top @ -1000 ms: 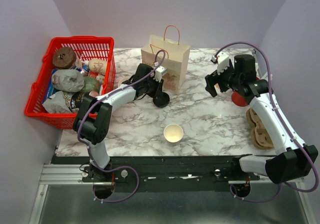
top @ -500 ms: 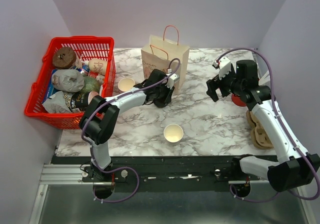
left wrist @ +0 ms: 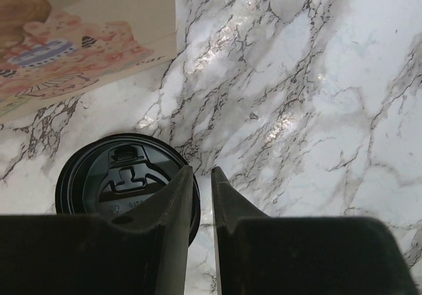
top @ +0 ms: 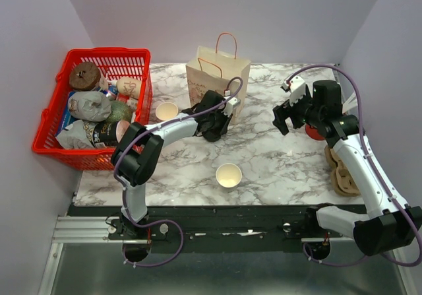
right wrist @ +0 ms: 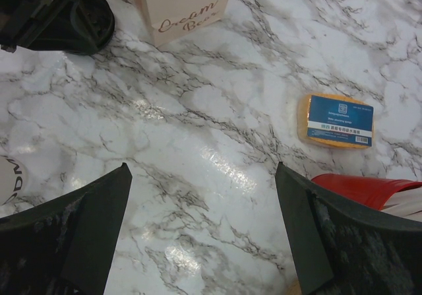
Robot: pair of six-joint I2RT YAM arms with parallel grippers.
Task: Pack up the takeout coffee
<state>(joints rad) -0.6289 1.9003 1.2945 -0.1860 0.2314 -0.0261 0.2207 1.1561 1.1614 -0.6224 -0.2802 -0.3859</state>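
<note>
No cup with a lid on it shows. An open whitish paper cup (top: 229, 175) stands at the front middle, its edge also in the right wrist view (right wrist: 6, 176). A loose flat black lid (left wrist: 115, 176) lies just in front of the paper bag (top: 221, 77). My left gripper (left wrist: 203, 169) sits over the lid's right edge, jaws nearly together on its rim; from above it is at the bag's foot (top: 214, 129). My right gripper (top: 283, 117) is open and empty above bare marble (right wrist: 201, 166), right of the bag (right wrist: 181, 4).
A red basket (top: 142, 97) of food items stands at the left. A tan cup (top: 167, 111) stands beside it. A yellow sponge (right wrist: 335, 120), a red object (top: 315, 131) and a cardboard cup carrier (top: 343, 166) lie at the right.
My left wrist has swung right and closer to the bag, settling over the black lid. My right gripper has shifted slightly and stays open.
</note>
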